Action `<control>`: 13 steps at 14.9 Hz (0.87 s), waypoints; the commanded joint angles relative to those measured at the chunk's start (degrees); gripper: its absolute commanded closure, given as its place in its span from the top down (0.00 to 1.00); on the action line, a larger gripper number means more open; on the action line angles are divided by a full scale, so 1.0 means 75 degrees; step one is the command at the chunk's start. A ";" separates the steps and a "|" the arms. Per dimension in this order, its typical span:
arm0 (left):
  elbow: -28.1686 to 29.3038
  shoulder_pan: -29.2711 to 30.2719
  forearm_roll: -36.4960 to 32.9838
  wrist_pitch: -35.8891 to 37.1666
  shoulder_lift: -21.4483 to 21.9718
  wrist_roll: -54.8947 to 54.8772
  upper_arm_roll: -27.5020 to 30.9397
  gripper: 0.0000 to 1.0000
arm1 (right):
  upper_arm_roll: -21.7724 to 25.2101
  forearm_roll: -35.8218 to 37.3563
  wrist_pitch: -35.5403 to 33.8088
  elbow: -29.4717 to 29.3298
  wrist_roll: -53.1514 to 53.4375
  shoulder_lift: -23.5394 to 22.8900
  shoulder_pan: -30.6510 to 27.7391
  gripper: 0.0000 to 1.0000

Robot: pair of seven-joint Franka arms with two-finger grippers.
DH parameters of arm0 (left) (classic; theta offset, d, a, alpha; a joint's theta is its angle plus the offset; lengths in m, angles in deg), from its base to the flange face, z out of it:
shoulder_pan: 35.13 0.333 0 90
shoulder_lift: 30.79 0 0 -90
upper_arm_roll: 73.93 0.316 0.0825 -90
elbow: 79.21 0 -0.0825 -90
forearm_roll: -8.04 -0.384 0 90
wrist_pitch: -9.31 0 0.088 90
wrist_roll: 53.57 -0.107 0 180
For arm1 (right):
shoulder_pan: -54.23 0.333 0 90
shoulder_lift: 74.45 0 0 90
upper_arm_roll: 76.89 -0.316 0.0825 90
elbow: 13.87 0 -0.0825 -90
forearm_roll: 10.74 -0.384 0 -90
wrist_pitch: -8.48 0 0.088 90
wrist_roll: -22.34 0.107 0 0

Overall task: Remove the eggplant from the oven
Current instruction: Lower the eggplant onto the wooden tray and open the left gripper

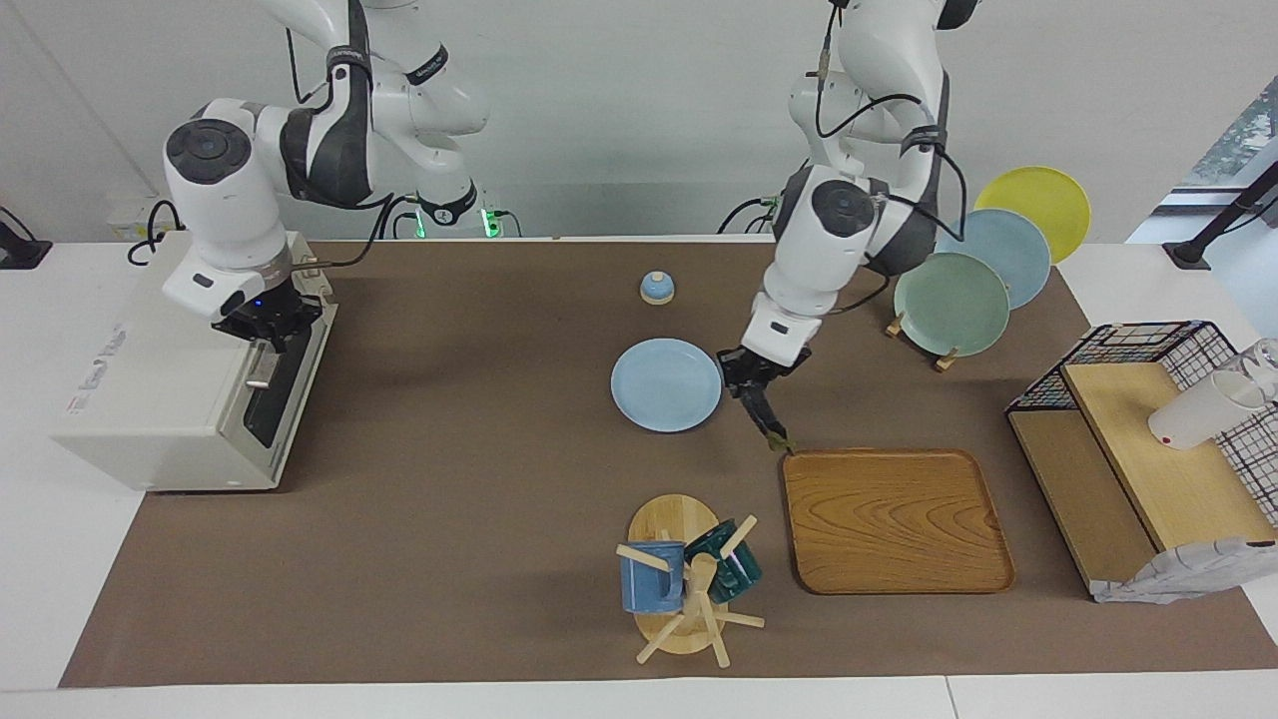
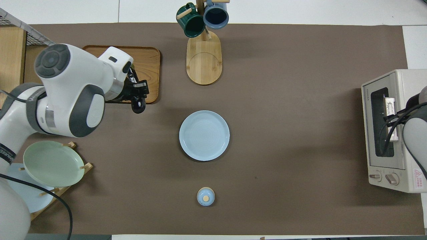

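Mug rack (image 1: 689,584) beside wooden tray (image 1: 896,521)

White wall (image 1: 639,120), brown-matted table (image 1: 479,419)

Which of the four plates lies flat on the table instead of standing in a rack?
The pale blue plate at the middle of the table lies flat. The green plate, another blue plate and the yellow plate stand in the rack.

We see an off-white oven (image 1: 170,399), a pale blue plate (image 1: 666,384), a brown wood-grain tray (image 1: 894,519) and a dark purple eggplant (image 1: 764,414).
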 commanded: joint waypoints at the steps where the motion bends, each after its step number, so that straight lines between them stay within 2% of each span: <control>1: -0.0632 0.0699 0.0123 0.0201 -0.0474 -0.0979 -0.0079 0.00 | -0.0062 -0.0495 -0.0627 -0.0960 0.0539 -0.0291 0.0234 0.00; 4: -0.1708 0.1005 0.0052 0.0225 -0.1387 -0.1299 -0.0067 0.00 | -0.0073 -0.0579 -0.1178 -0.1490 0.1220 -0.0491 0.0597 0.00; 5: -0.2037 0.1006 -0.0076 0.0190 -0.1750 -0.1310 -0.0067 0.00 | -0.0073 -0.0602 -0.1214 -0.1479 0.1302 -0.0480 0.0691 0.18; 6: -0.2238 0.1029 -0.0379 0.0132 -0.2067 -0.1334 -0.0067 0.00 | -0.0073 -0.0649 -0.1238 -0.1455 0.1292 -0.0433 0.0681 0.52; 7: -0.2437 0.1041 -0.0637 0.0096 -0.2395 -0.1357 -0.0079 0.00 | -0.0073 -0.0777 -0.1226 -0.1455 0.1268 -0.0409 0.0692 1.00; 9: -0.2685 0.1006 -0.0768 -0.0334 -0.2784 -0.1415 -0.0079 0.00 | -0.0085 -0.0965 -0.1214 -0.1513 0.1327 -0.0386 0.0715 1.00; 13: -0.2486 0.1018 -0.0804 -0.0607 -0.2797 -0.1826 -0.0079 0.00 | -0.0249 -0.0860 -0.1250 -0.1420 0.1385 -0.0129 0.0797 1.00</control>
